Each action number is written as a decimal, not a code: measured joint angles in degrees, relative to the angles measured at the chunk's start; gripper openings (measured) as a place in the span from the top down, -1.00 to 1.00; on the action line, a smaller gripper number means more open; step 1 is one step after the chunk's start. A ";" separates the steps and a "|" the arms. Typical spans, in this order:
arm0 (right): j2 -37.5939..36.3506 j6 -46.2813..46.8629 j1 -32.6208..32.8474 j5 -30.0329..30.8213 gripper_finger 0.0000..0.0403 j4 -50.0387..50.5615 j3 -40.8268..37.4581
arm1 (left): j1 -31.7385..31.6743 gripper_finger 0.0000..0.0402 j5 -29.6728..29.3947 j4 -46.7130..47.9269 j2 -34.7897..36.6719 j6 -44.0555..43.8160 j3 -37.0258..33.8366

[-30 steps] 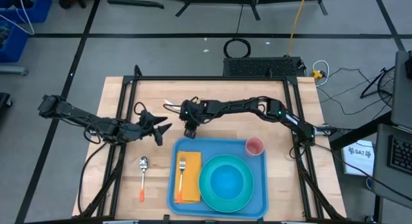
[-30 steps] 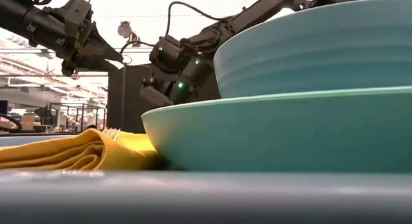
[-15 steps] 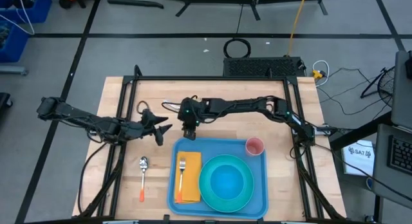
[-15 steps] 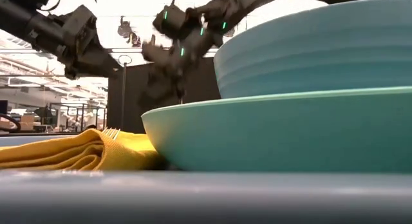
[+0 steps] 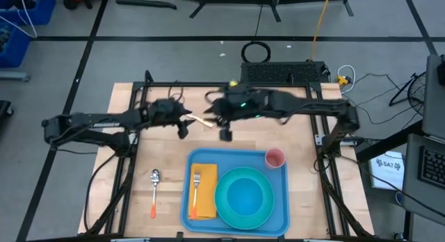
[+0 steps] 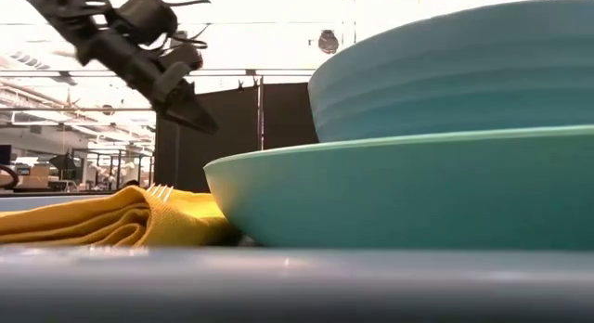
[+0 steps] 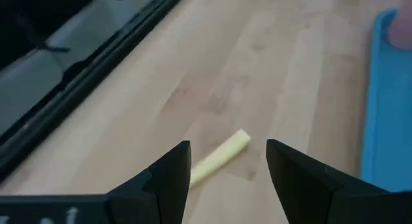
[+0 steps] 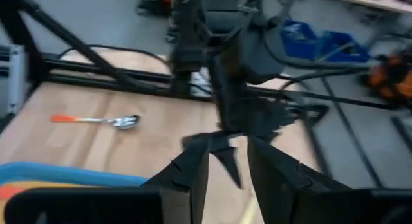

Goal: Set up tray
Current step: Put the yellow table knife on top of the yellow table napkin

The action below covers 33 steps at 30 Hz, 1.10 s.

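The tray [image 5: 236, 156] lies at the near middle of the tabletop [image 5: 306, 131], already carrying a yellow-orange napkin [image 5: 204, 204] with a fork [image 5: 196, 187] on it at the left, a turquoise plate [image 5: 244, 195] with a bowl in it at the middle, and a pink cup [image 5: 275, 158] at its far right corner. A spoon with an orange handle [image 5: 154, 193] lies outside, just left of the tray. Farther off, a pale yellow stick-like piece [image 7: 219, 157] lies on the bare wood. The left hand [image 7: 228, 161] hovers over it, released, fingers spread to either side. The right hand [image 5: 225, 133] hangs just beside, also released and empty. With both hands crowding one small flat piece, they could likely collide, or a closing finger could skid the piece along the wood instead of catching it. The spoon remains to be placed.
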<state>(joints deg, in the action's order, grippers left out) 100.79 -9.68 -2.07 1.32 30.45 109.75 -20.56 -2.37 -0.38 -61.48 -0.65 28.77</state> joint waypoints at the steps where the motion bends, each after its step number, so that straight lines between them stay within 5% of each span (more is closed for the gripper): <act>1: -1.16 0.07 -0.12 0.76 0.50 1.20 0.00 | -1.02 -0.03 1.91 1.35 -1.77 2.48 2.00; 4: -3.09 0.86 -0.34 1.80 0.50 5.38 0.00 | -2.98 -0.03 6.41 8.22 -7.92 10.51 8.37; 12: -3.96 0.31 -0.58 1.62 0.50 12.19 -0.11 | -3.49 -0.03 7.40 30.44 -23.67 24.99 26.56; 18: -4.80 0.31 -0.55 1.41 0.50 17.04 -0.11 | -3.69 -0.03 1.28 39.81 -32.51 31.38 32.45; 24: -7.40 0.54 -0.47 1.44 0.50 15.77 -1.55 | -6.09 -0.02 0.31 39.35 -38.58 34.27 32.70; 33: -15.86 1.46 -1.29 1.57 0.50 4.11 -16.33 | -7.61 0.26 1.70 34.14 -39.66 38.98 32.72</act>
<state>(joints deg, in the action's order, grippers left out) 84.93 -8.23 -3.36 2.90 34.56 93.43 -28.17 -0.67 33.76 -101.14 38.32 61.49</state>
